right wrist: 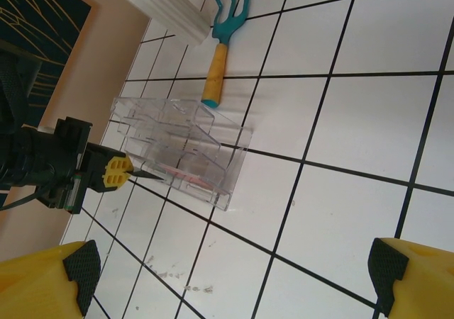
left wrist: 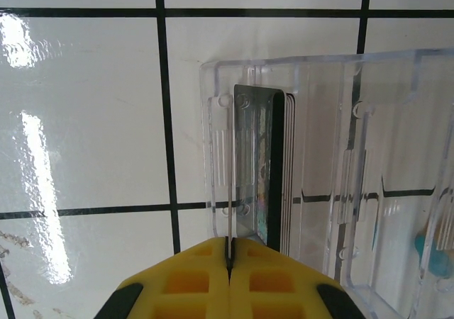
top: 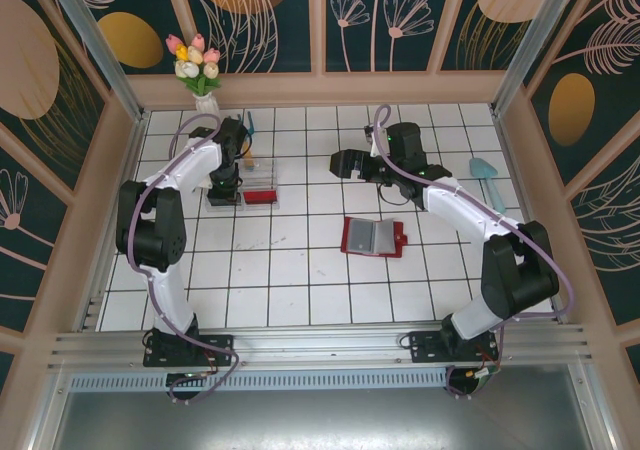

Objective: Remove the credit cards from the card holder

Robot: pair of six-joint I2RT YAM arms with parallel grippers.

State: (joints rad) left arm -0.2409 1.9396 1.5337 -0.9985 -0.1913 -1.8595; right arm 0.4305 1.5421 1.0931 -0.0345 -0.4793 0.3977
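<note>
The red card holder (top: 373,236) lies open on the tiles at centre right, its grey-blue pockets facing up. Neither gripper touches it. My left gripper (top: 222,190) (left wrist: 229,252) is at the clear plastic tray (left wrist: 319,156), shut on a thin card (left wrist: 231,191) seen edge-on, whose far end reaches into the tray's left end. A dark card (left wrist: 261,170) stands right beside it inside the tray. A red card (top: 260,196) stands on edge in the tray. My right gripper (top: 345,164) (right wrist: 230,283) hovers open above bare tiles, behind the holder, holding nothing.
A teal hand rake (right wrist: 223,49) with a wooden handle lies beyond the tray (right wrist: 181,149). A white vase (right wrist: 163,7) of tulips (top: 195,58) stands at the back left corner. A teal scoop (top: 487,178) lies at the right wall. Pen walls surround the tiled floor.
</note>
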